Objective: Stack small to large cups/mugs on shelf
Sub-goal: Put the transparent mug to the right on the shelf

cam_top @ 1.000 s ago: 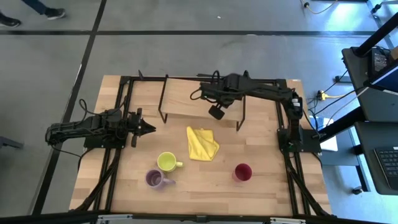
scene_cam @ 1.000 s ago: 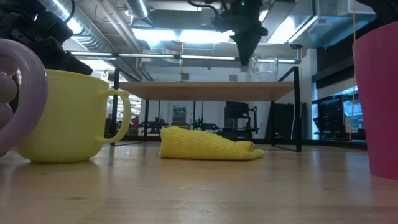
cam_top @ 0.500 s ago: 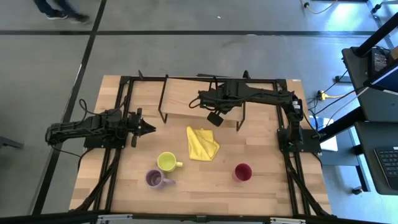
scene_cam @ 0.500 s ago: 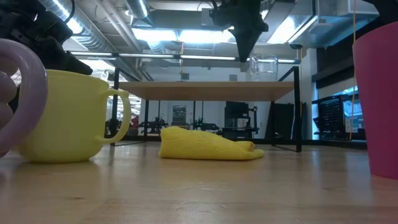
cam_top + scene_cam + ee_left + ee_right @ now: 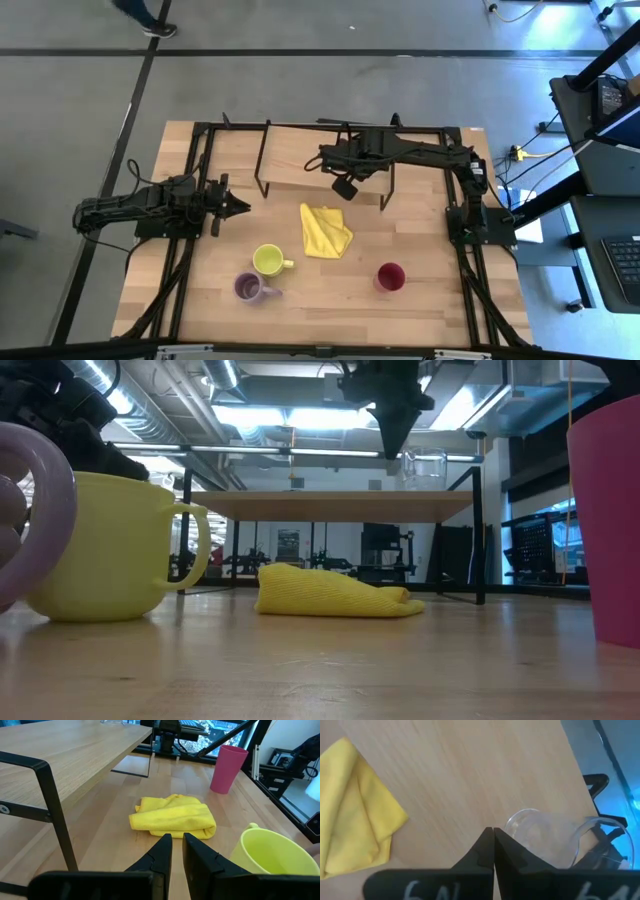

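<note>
Clear glass (image 5: 424, 472) | stands on the shelf (image 5: 330, 506) near its right edge | right gripper (image 5: 392, 452) above it, fingers together | left gripper (image 5: 176, 851) waits, fingers together | advice: rise straight, do not touch the rim.

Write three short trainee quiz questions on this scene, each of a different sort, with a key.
1. True or false: the clear glass cup stands on the low light-wood shelf.
2. Which lies nearest the folded yellow cloth? A) yellow-green handled mug B) purple handled mug C) magenta-red tumbler
3. Fill in: the right pincer, fingers together, hangs above the ____.

Key: 1 true; 2 A; 3 shelf.
</note>
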Robot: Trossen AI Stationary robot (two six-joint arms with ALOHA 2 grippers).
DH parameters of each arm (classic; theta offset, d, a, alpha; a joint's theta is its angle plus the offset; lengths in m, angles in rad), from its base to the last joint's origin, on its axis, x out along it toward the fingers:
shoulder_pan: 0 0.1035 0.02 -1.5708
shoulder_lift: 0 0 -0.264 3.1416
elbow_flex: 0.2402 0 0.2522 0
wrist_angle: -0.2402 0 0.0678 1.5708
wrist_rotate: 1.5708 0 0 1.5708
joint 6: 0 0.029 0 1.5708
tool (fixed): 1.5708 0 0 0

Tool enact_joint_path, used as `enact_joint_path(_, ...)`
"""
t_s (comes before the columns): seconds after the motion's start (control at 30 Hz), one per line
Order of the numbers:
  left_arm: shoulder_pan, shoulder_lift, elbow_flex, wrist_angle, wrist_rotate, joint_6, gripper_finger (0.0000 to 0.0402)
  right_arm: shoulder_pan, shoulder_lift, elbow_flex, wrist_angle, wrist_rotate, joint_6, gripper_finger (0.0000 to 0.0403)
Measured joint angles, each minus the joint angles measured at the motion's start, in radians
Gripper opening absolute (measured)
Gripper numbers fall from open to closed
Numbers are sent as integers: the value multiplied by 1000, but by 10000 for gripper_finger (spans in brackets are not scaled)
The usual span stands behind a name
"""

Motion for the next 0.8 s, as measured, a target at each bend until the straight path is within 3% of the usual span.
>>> enact_joint_path(0.1, 0, 0, 0, 0, 0, 0, 39, 0, 0, 0, 0, -9, -1, 3)
enact_joint_path(0.33, 0, 0, 0, 0, 0, 0, 39, -6, 0, 0, 0, -150, -241, 9)
enact_joint_path(0.57, 0, 0, 0, 0, 0, 0, 39, -19, 0, 0, 3, -108, -375, 11)
enact_joint_path(0.8, 0, 0, 0, 0, 0, 0, 39, -27, 0, 0, 8, 48, -591, 11)
